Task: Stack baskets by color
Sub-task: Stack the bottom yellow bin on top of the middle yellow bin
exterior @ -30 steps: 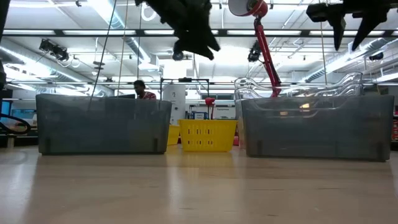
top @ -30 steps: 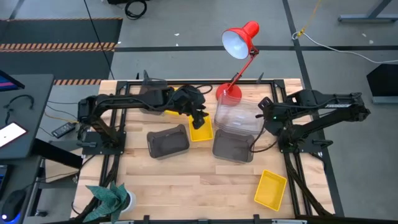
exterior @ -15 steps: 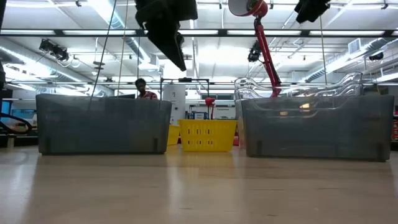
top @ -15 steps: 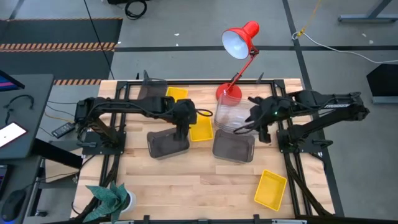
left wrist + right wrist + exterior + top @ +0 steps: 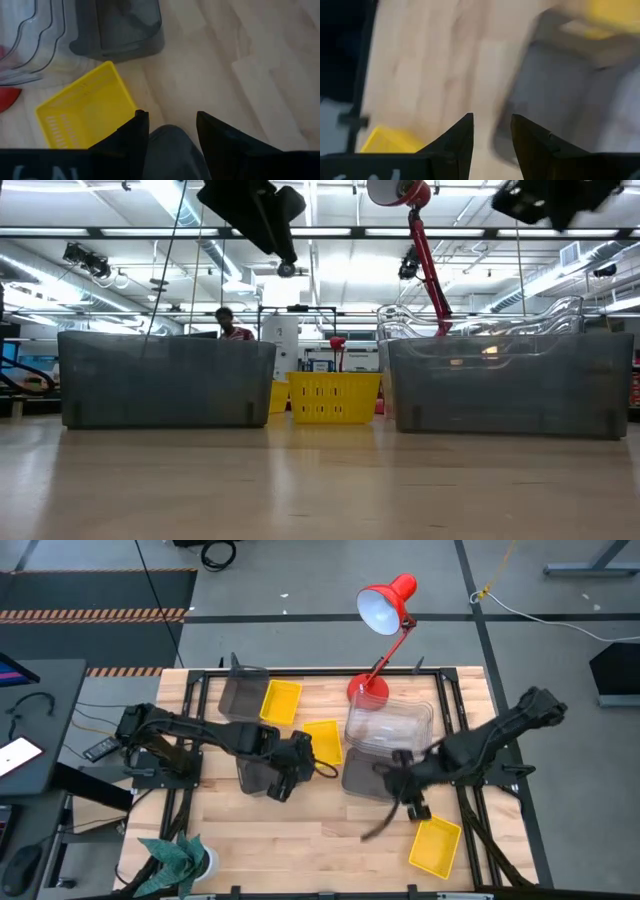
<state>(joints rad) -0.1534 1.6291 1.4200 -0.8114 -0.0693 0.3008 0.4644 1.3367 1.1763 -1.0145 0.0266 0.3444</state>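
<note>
A dark grey basket (image 5: pixel 258 768) stands left of centre, and my left gripper (image 5: pixel 282 784) hangs open above its near right corner (image 5: pixel 170 147). A second grey basket (image 5: pixel 372 776) stands right of centre. My right gripper (image 5: pixel 405 796), open and blurred, hovers past that basket's near right corner (image 5: pixel 555 90). Clear baskets (image 5: pixel 388 724) sit nested behind the right grey one. Yellow baskets rest on the table at the centre (image 5: pixel 322 741), far left (image 5: pixel 280 700) and near right (image 5: pixel 435 843). A third grey basket (image 5: pixel 240 690) stands at the far left.
A red desk lamp (image 5: pixel 385 602) stands with its base (image 5: pixel 368 690) at the far edge, behind the clear baskets. A teal potted plant stands at the near left corner. Bare wood (image 5: pixel 320 840) stretches along the near side between the arms.
My left gripper has gone from above the centre yellow basket toward the near edge and slightly left, rolling about its own line, and now hangs over the left grey basket. My right gripper has swung from beside the clear baskets toward the near edge, sinking a little and rolling.
</note>
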